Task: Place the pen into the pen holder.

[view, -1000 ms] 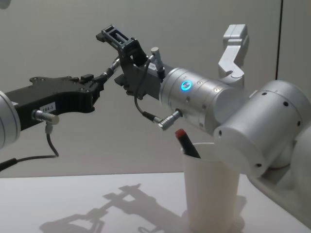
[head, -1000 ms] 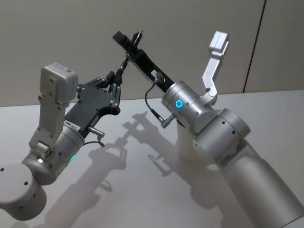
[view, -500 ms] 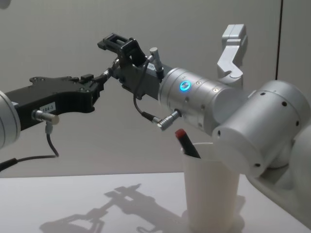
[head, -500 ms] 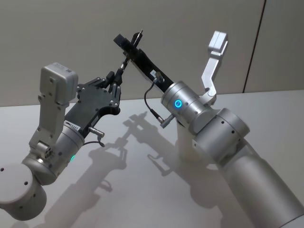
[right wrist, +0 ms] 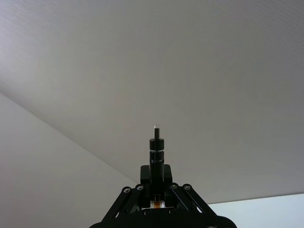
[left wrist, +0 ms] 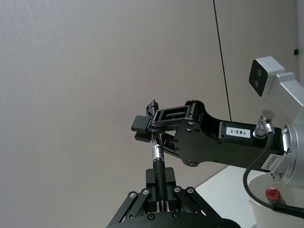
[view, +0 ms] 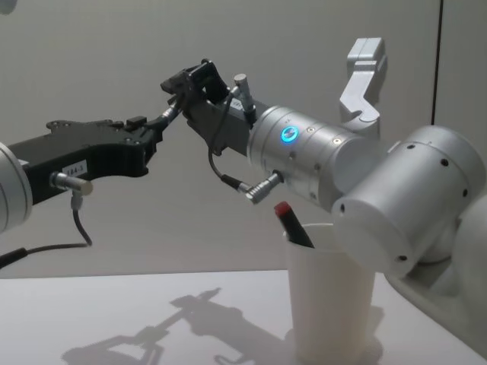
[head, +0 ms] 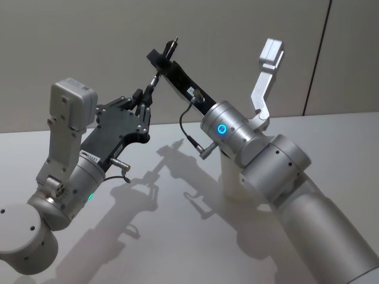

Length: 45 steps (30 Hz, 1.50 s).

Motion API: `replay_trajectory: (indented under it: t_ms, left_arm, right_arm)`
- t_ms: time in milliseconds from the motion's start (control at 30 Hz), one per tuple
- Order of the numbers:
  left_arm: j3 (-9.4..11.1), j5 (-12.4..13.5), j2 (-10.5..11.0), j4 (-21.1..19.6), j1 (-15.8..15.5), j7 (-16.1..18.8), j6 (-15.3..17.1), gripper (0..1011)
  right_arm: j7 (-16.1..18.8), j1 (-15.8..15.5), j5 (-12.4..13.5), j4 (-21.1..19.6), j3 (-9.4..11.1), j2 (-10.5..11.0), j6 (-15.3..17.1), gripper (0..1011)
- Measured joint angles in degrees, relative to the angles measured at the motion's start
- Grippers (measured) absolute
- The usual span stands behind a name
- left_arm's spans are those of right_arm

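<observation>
Where shadows fall, white table [head: 177, 236], grey wall [head: 89, 41]

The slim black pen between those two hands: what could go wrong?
Left hand and right hand both grip the slim black pen in mid-air; a mistimed release could drop it. The white paper cup already holds a red-capped marker, which might block the pen or tip the cup.

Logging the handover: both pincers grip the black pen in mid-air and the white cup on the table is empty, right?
Not empty: the chest view shows a red-capped marker in the white cup. The left pincer and right pincer do grip the black pen mid-air.
</observation>
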Motion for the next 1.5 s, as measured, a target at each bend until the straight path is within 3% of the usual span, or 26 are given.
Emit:
replay_trajectory:
  t_ms: [533, 767, 1000, 1033, 1500]
  left_arm:
    - [0.0, 0.0, 0.0, 0.0, 0.0, 0.0, 0.0, 143]
    - [0.0, 0.0, 0.0, 0.0, 0.0, 0.0, 0.0, 394]
    - [0.0, 0.0, 0.0, 0.0, 0.0, 0.0, 0.0, 574]
    - [0.0, 0.0, 0.0, 0.0, 0.0, 0.0, 0.0, 654]
    - [0.0, 0.0, 0.0, 0.0, 0.0, 0.0, 0.0, 1001]
  right_arm:
    - [0.0, 0.0, 0.0, 0.0, 0.0, 0.0, 0.0, 131]
    - [0.0, 0.0, 0.0, 0.0, 0.0, 0.0, 0.0, 131]
    - [-0.1, 0.0, -0.1, -0.1, 0.0, 0.0, -0.1, 131]
    - [-0.2, 0.1, -0.3, -0.3, 0.1, 0.1, -0.3, 131]
    - [-1.6, 0.8, -3.7, -5.5, 1.8, 1.4, -4.0, 131]
